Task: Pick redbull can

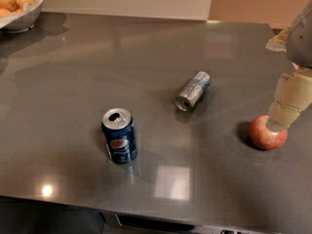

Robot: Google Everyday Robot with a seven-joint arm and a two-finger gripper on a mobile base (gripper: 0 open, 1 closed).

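Hand [279, 123] right, at apple [265, 136]; redbull can [193, 90] lying, top pointing lower-left.

Two cans on one grey table [97, 62]: one slim silver can [193, 90] on its side, one wider dark blue can [119, 136] upright, left of the slim silver can and nearer the front edge. One red apple [267, 133] right of the slim silver can. One gripper [279, 122] slightly farther right of that can. One bowl [23, 19] far to its left, with at least three yellowish fruits [9, 1] inside.
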